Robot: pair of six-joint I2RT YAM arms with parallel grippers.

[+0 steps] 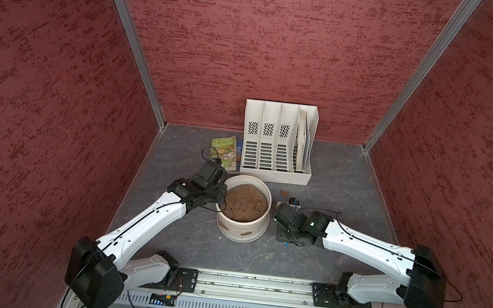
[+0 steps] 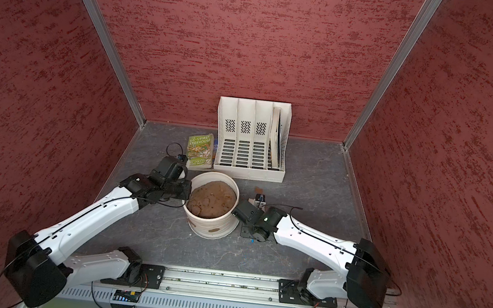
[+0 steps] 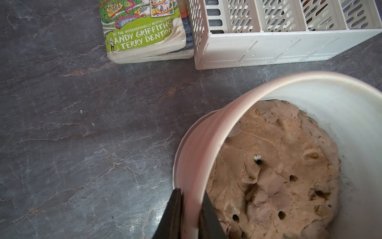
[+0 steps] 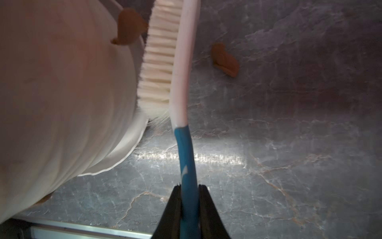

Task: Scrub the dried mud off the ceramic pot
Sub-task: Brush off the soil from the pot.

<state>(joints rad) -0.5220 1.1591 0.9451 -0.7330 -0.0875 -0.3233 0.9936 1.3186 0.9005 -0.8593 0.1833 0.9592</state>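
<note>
In a top view the ceramic pot (image 1: pixel 237 232) stands in the middle of the table (image 1: pixel 336 208), just in front of the file rack (image 1: pixel 278 139) at the back edge. The dried mud (image 1: pixel 246 233) shows as small reddish-brown patches on its cream front wall. The left wrist view has the left gripper (image 3: pixel 191 215) pinching the pot's rim, one jaw inside and one outside. In the right wrist view the right gripper (image 4: pixel 189 207) clamps a brush (image 4: pixel 182 62) lying lengthwise along the pot's wall, bristles facing it. A curled mud flake sits just past their far end, so the right arm is nearer.
</note>
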